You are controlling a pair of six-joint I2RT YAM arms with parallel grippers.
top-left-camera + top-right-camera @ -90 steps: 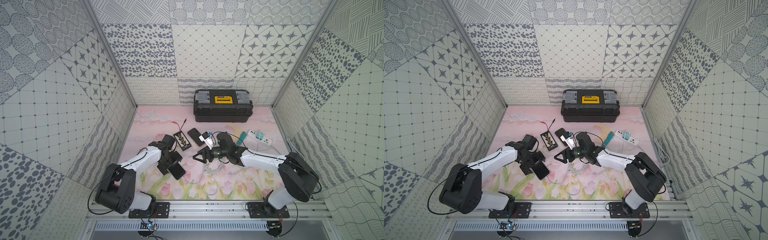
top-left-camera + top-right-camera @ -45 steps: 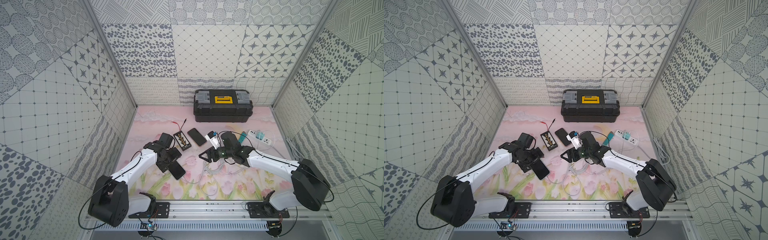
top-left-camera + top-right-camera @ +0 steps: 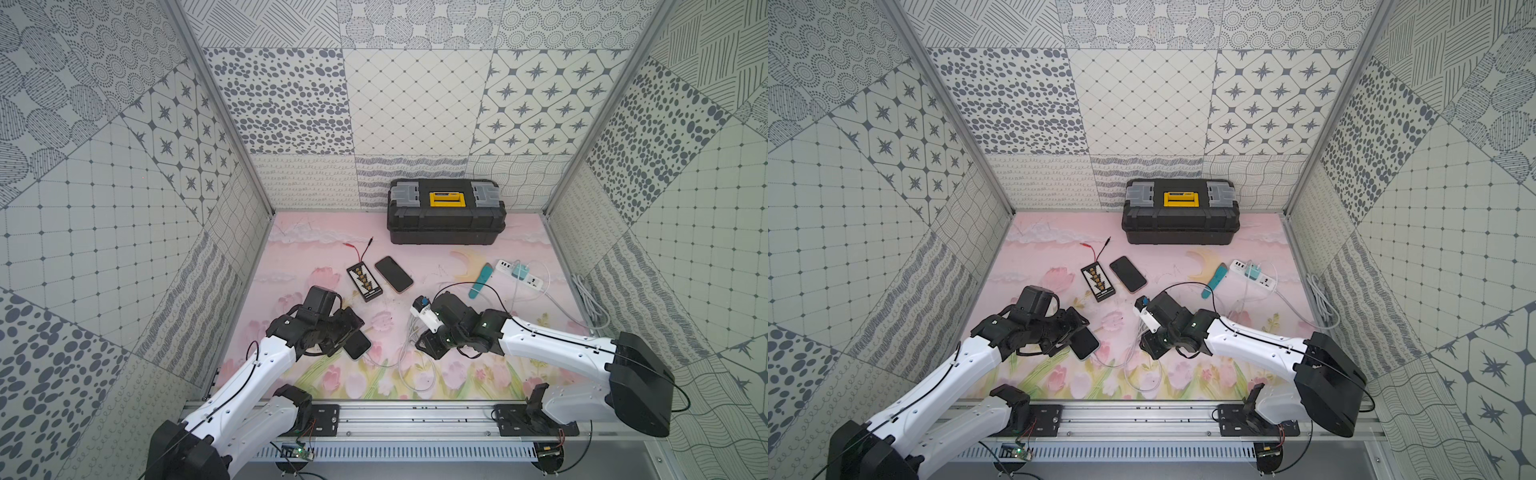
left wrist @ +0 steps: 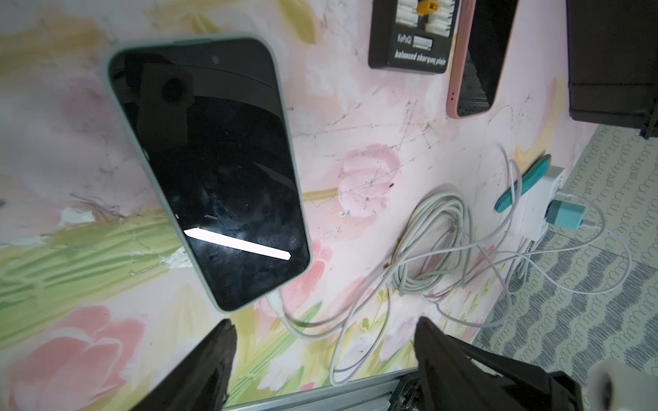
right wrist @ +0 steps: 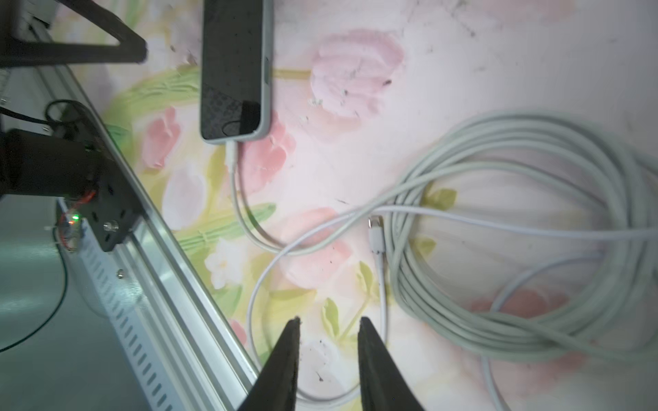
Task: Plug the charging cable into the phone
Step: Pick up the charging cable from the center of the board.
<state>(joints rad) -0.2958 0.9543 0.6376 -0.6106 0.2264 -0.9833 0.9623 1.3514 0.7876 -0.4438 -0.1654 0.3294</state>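
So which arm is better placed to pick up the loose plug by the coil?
Right, likely. The right fingers hang empty just short of the loose plug, while the left fingers face the already-cabled phone.

Robot lab cell: patterned wall panels (image 3: 415, 104) enclose a floral tabletop (image 3: 311, 249), with an aluminium rail (image 3: 415, 417) along its front edge.

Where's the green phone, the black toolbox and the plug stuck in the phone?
green phone (image 4: 210, 170): left wrist view, middle of its screen.
black toolbox (image 3: 446, 230): in a top view, its front wall.
plug (image 5: 231, 151): right wrist view, its white body.
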